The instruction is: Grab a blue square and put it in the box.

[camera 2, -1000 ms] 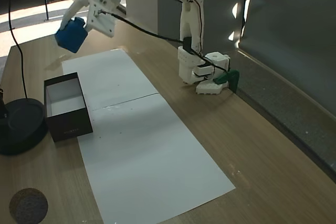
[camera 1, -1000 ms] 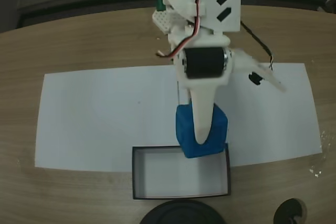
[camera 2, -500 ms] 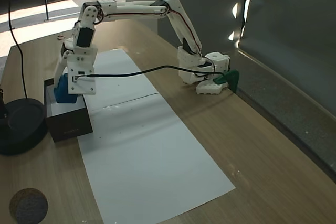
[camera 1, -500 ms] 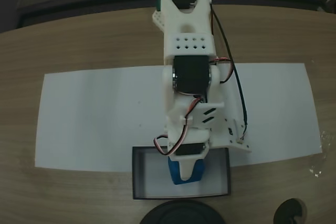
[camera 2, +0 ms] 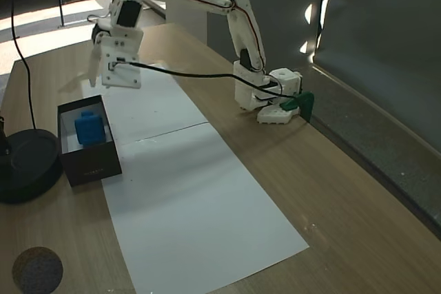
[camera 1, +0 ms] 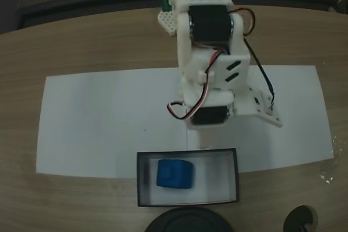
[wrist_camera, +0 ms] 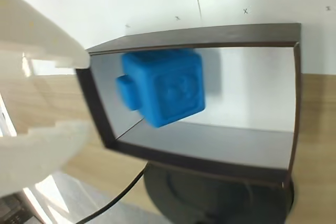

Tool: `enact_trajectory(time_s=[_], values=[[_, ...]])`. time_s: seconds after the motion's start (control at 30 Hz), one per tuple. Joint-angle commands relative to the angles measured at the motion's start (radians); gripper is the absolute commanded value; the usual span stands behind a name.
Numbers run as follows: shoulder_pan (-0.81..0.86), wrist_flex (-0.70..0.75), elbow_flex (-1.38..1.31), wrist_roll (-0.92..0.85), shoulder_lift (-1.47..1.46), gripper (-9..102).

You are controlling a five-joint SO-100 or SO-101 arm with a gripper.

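- Wood-grain surface [camera 1: 92, 42], curved far edge, with a long white paper sheet [camera 1: 103, 123] laid across it; dark wall panels behind in a fixed view.
- Shallow rectangular box with thin black walls and a white floor [camera 1: 228, 180] sits at the 6 o'clock edge of the sheet in a fixed view; in the other fixed view [camera 2: 93, 164] it lies at 9 o'clock, just beside the sheet's edge.
- Small bright-blue cube with rounded edges [camera 1: 174, 174] rests inside the box, toward its 9 o'clock half, clear of the walls; also seen inside it in the other fixed view [camera 2: 89, 128].
- Wrist view: cube [wrist_camera: 165, 88] on the white floor, a faint raised mark on one face, a small nub at 9 o'clock.
- White printed arm [camera 2: 231, 15] reaches from its base at 3 o'clock; pincer [camera 2: 100, 74] hangs above the box at its 12 o'clock side, apart from the cube.
- Wrist view: the two white fingers [wrist_camera: 39, 38] stand slightly apart, holding nothing.
- Black round base [camera 2: 24, 163] just beside the box at 9 o'clock.
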Motion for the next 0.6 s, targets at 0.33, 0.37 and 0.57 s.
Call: enact_trajectory(time_s=[0.33, 0.37, 0.57], values=[[-0.101, 0.141, 0.293, 0.006, 1.039, 2], [-0.101, 0.140, 0.368, 0.006, 1.114, 2], [-0.100, -0.005, 0.877, -0.071, 1.568, 1]])
